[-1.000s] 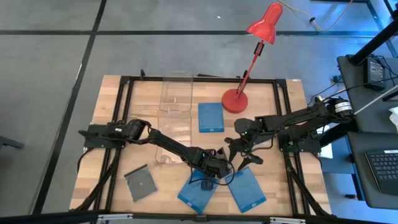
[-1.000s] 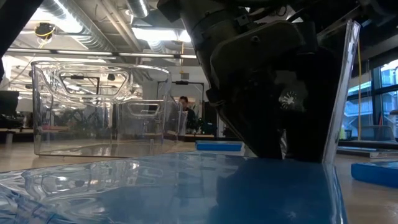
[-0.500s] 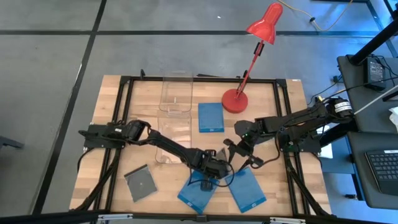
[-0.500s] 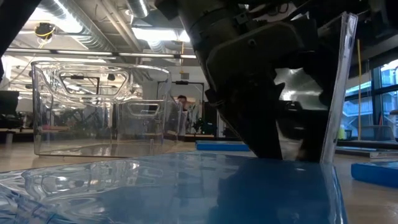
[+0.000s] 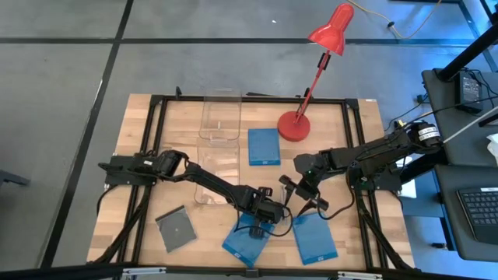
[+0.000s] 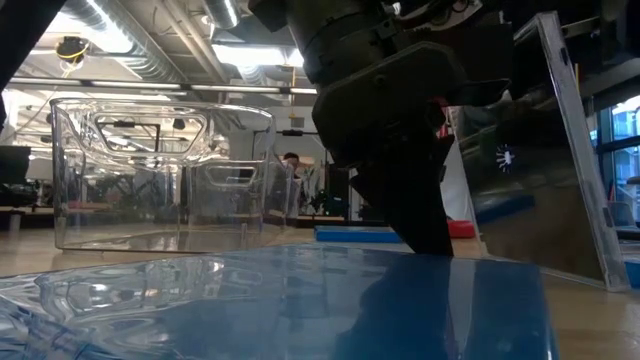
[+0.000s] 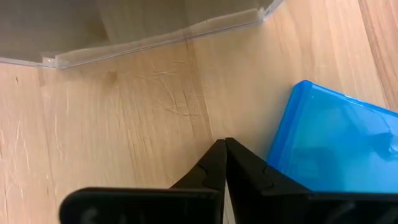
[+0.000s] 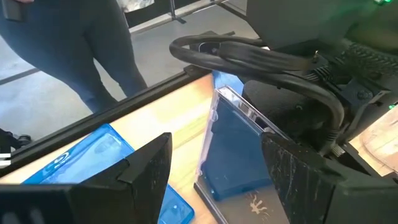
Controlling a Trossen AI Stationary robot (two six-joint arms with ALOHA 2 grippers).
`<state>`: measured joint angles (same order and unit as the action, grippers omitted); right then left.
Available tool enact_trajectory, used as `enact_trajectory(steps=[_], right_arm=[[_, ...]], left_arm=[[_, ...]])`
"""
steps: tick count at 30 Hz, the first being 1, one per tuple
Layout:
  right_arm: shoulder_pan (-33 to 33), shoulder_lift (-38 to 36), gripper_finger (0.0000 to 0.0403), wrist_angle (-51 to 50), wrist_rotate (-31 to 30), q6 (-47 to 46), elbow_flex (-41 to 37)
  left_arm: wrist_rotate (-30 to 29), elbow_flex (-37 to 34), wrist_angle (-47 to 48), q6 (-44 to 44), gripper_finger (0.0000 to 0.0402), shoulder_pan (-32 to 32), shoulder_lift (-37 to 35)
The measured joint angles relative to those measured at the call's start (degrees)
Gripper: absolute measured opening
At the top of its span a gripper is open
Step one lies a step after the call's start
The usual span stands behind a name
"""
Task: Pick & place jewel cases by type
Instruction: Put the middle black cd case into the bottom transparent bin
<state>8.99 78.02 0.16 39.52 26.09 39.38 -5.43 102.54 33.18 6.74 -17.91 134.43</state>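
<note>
**Clear case upright between my two hands**

Lower centre of the high view: my left hand (image 5: 268,211) is pinched shut, empty, beside a blue case (image 5: 247,239). My right hand (image 5: 299,196) gapes wide around the tilted clear case (image 8: 239,152) on the worktop (image 5: 179,132).

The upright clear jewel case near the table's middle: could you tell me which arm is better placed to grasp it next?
Probably the right: the right gripper is open with the clear jewel case between its fingers. The left gripper is shut, tip on the wood.

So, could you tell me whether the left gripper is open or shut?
Shut: the left gripper's fingertips meet over bare wood, holding nothing.
</note>
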Motion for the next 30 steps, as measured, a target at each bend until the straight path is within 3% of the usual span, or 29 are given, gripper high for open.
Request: enact_trajectory(steps=[30], right_arm=[[0.22,-0.22,0.0255,1.11,-0.95,-0.28,-0.04]], left_arm=[[-3.42,2.0,2.18,-1.61,0.0006,-0.11,-0.61]])
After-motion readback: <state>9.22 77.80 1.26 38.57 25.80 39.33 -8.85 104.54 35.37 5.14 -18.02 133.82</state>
